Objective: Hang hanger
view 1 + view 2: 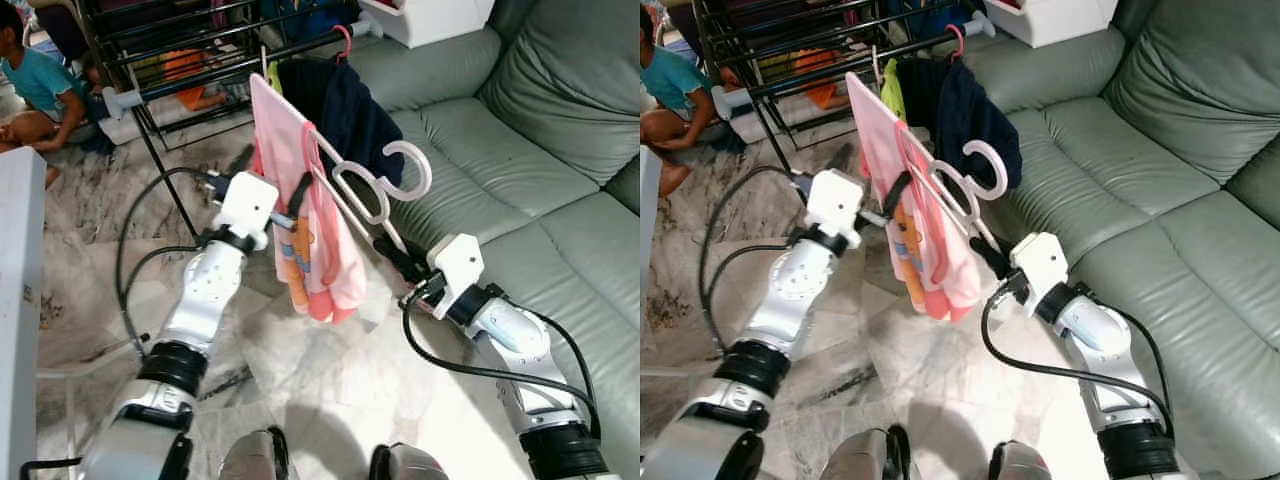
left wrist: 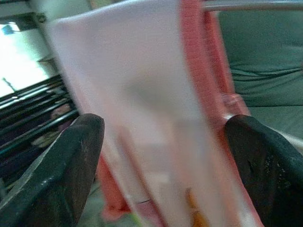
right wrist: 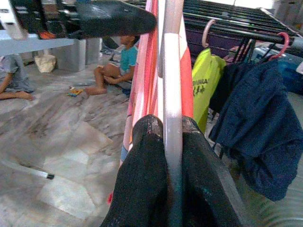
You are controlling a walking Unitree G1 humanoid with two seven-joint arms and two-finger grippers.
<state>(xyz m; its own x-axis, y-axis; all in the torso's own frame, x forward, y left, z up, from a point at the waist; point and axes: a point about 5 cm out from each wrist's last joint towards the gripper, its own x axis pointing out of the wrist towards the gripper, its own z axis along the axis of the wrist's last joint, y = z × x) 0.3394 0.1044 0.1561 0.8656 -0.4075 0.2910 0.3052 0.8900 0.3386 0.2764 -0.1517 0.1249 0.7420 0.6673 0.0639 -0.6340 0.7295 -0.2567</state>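
Between my two arms, at twelve o'clock, a white hanger (image 1: 375,180) carries a pink garment (image 1: 300,215). My right gripper (image 1: 392,250) is clamped on the hanger's lower bar; my left gripper (image 1: 295,205) has its fingers (image 2: 66,170) spread on either side of the cloth. At eleven o'clock stands the drying rack (image 1: 200,50), with a navy garment (image 1: 350,115) hanging on it.

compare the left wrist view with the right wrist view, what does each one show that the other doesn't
Left wrist view: the left gripper with its fingers spread either side of the pink garment, and the grey sofa behind.

Right wrist view: the right gripper shut on the white hanger, a yellow-green garment, a dark blue garment, and a person sitting on the floor.

Both: the pink garment and the dark drying rack.
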